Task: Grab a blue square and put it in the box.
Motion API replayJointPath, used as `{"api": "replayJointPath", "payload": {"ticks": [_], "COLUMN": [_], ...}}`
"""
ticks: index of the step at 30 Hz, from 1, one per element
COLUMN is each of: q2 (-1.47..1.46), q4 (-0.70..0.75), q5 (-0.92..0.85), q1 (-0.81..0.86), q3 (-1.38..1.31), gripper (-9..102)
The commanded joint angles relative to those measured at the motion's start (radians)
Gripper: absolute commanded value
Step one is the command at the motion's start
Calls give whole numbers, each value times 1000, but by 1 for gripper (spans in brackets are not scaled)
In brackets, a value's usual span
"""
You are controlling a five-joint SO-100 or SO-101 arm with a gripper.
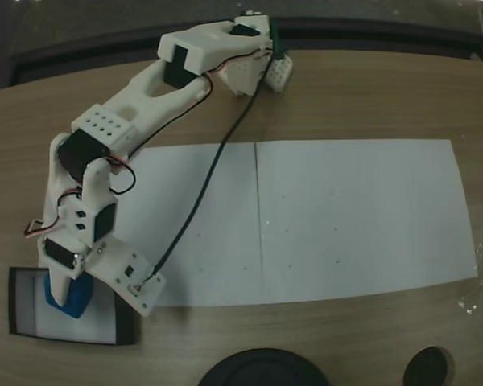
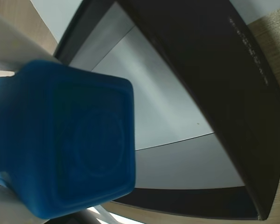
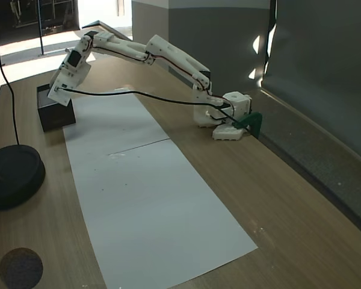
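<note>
I have the cube (image 1: 68, 299) in my gripper (image 1: 63, 294), and I am right over the box (image 1: 24, 318). In a fixed view from above, the arm (image 1: 137, 112) reaches far out to the lower left corner of the table (image 1: 370, 96), and the white fingers (image 1: 60, 283) point down into the box with the blue cube between them.

In the wrist view the cube (image 2: 65, 144) looks very big and sits close to the camera. A white finger (image 2: 14, 46) lies flat along its top edge and a bit of another shows below it. So the fingers are closed tight on the cube. Past it I see the pale floor of the box and its black wall (image 2: 214, 84).

I cannot tell if the cube touches the floor yet or hangs just above it.

In the other fixed view the arm (image 3: 168, 57) stretches to the box (image 3: 51, 114) at the far end of the white paper (image 3: 150, 198). The cube is hidden there.

I think most of the job is done. The grab is done and the carry is done. What is left is to open the fingers, let the cube drop in, and pull the arm away.
</note>
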Motion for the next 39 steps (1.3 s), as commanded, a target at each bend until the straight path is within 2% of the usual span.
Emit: {"api": "replayJointPath", "payload": {"ticks": [1,6,13,16,19,21,31,35,39], "q2": [34,34,35,49,74,103,299,408,561], "q4": [-20,-23,-17,3,55,101,523,535,535], "q5": [5,3,3,5,46,78,114,156,160], "q1": [0,5,6,8,2,-6,-153,-153,-140], "q3": [-66,-66,-66,-66,-107,-146,-468,-492,-336], "gripper": [20,36,34,28,9,2,1,1,1]}}
